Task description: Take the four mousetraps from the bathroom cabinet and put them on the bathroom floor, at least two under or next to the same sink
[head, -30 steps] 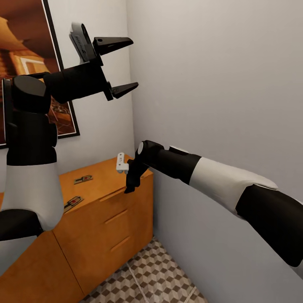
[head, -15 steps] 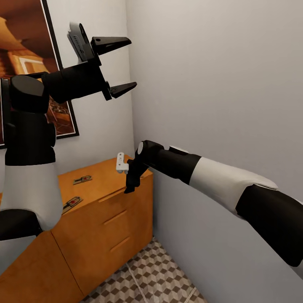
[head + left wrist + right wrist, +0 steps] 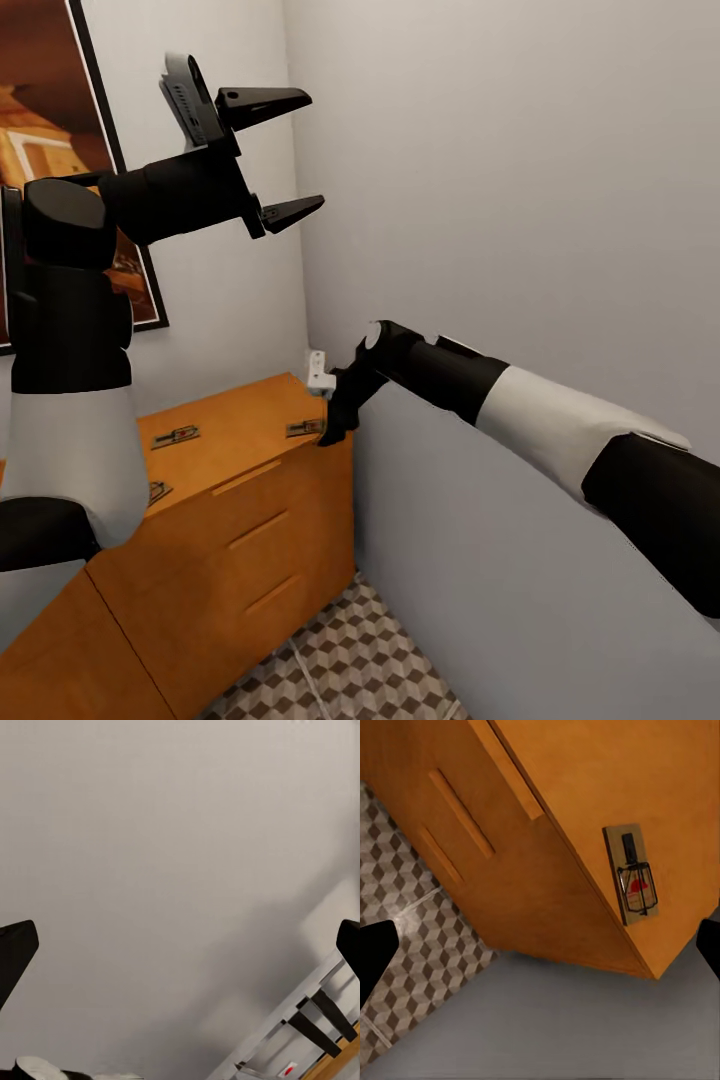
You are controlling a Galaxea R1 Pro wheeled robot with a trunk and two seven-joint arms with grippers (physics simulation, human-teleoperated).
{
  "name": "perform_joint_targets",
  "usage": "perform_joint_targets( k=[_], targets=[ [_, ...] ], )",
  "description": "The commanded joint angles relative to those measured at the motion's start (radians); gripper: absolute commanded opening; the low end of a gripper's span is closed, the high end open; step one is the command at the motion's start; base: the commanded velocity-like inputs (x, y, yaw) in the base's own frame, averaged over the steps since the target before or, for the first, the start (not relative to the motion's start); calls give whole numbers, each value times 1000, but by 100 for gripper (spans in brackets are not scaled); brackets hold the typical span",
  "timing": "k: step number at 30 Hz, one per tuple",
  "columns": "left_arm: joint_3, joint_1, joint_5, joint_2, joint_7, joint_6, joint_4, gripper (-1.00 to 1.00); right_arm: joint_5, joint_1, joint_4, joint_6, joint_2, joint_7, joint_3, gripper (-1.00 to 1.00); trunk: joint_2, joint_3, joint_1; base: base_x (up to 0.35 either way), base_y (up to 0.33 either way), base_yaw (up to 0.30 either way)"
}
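Dark-brown flat mousetraps (image 3: 305,428) are all on the orange-brown wooden cabinet (image 3: 240,520) top, none on the cube-patterned tile floor (image 3: 350,660) yet. Your right tool (image 3: 335,420) hovers jaws wide over the corner one; left tool (image 3: 275,155) wide, empty.

Smooth matt orange-brown wood cabinet (image 3: 250,480); wire-sprung wooden mousetrap (image 3: 631,874); patterned floor tiles (image 3: 350,660).

Three small flat mousetraps (image 3: 305,428) lie on top of the long orange-brown wooden cabinet (image 3: 250,530) — one sits near its right corner, beside the wall.
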Motion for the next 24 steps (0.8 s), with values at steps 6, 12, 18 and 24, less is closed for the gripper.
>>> perform_joint_targets(
  k=[6,12,18,24],
  targets=[
    [0,-1,11,2,10,-1,-1,100,-16,-2,34,-72,-18,48,-25,100,-1,-1,0,8,-3,0],
    [0,-1,11,3,10,-1,0,100,-17,-2,99,-131,-20,109,-71,100,-1,-1,0,179,0,0],
    [1,-1,11,3,10,-1,-1,100,-15,-2,117,-141,-16,124,-79,100,-1,-1,0,149,0,0],
    [10,-1,11,3,-22,1,-2,100,-15,-2,121,-142,-11,124,-79,100,-1,-1,0,10,0,0]
  ],
)
